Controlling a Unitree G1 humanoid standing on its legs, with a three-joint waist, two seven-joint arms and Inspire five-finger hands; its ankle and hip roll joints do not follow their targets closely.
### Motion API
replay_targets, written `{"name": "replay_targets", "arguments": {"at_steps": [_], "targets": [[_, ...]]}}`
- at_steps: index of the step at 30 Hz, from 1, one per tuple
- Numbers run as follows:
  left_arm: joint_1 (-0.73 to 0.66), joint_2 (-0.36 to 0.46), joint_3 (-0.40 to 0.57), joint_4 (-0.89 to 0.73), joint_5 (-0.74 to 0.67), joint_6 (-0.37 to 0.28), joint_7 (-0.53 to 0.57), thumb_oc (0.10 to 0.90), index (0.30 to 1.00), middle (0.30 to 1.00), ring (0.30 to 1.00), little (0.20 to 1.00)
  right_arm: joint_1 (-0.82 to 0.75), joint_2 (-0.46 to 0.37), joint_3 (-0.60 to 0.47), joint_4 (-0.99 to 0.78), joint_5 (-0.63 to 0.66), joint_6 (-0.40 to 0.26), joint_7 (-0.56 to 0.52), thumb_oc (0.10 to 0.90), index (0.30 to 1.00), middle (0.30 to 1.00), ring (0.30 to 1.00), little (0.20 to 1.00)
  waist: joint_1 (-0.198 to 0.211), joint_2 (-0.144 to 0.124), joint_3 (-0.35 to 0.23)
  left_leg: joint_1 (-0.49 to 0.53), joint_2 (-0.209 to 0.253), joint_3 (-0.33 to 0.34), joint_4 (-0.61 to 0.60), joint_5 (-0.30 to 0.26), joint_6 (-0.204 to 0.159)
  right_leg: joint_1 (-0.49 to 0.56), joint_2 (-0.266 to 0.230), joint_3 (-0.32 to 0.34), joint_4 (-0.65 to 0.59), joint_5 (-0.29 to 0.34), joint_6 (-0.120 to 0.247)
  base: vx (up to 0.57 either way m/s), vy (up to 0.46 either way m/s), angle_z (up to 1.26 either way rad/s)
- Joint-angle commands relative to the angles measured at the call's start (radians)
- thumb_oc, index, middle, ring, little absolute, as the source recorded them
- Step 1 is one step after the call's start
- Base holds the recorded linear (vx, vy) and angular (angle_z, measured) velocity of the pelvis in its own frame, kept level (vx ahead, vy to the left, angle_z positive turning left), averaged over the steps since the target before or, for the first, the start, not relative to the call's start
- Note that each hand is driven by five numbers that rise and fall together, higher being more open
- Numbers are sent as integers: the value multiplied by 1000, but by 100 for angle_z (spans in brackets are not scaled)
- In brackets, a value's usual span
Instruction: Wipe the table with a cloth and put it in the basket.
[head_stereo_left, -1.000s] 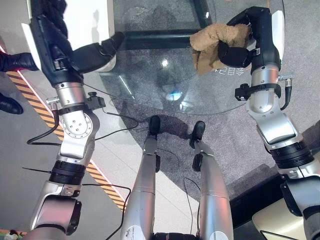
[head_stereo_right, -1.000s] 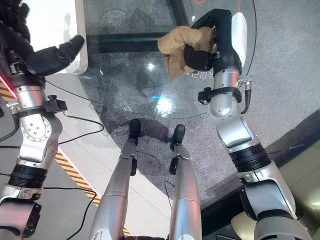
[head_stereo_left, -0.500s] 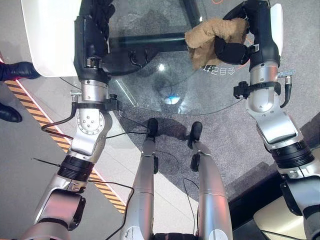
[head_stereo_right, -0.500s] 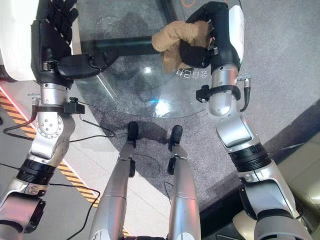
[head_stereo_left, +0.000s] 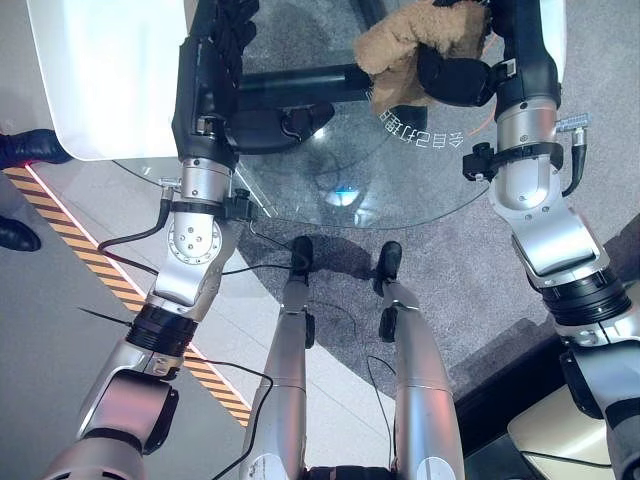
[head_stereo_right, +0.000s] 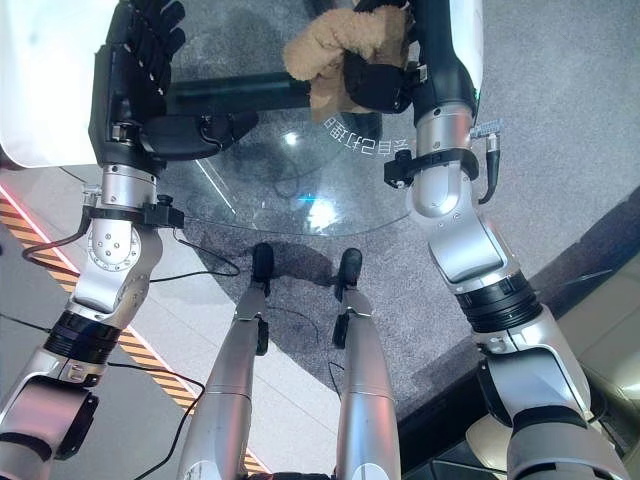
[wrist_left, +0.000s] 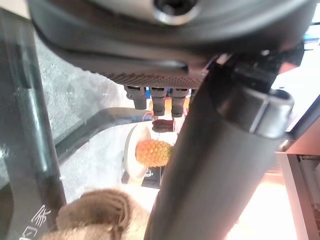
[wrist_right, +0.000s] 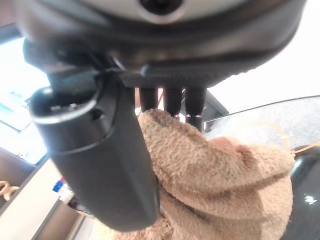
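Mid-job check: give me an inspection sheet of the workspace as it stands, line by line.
Surface: round glass table on a dark frame, with pale lettering near the right hand.
Job's things: brown cloth bunched in the right hand, above the glass; basket: white tub on the left, partly in view.
Clutter: an orange, bumpy object on a white dish, seen past the left hand.
Hands: right hand curled round the cloth; left hand open over the table's left side, holding nothing.
Cables: an orange cable lies under the glass.
Surroundings: grey carpet, striped floor tape, a person's dark shoes.
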Motion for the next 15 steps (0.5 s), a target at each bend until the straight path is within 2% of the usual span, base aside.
{"name": "replay_targets", "arguments": {"at_steps": [1, 15], "targets": [[-111, -13, 14, -72, -5, -61, -26, 800, 900, 900, 900, 900, -186, 0, -42, -228, 15, -138, -6, 100, 300, 300, 300, 200, 0, -13, -27, 64, 2, 33, 7, -54, 23, 87, 38, 76, -59, -10, 63, 0, 0, 0], [-164, -48, -23, -30, -7, -41, -43, 800, 900, 900, 900, 900, -200, 50, -21, -249, 77, -158, 49, 100, 300, 300, 300, 200, -9, -16, -27, 67, 7, 38, 2, -53, 21, 90, 42, 82, -63, -14, 62, -2, 1, -1]]}}
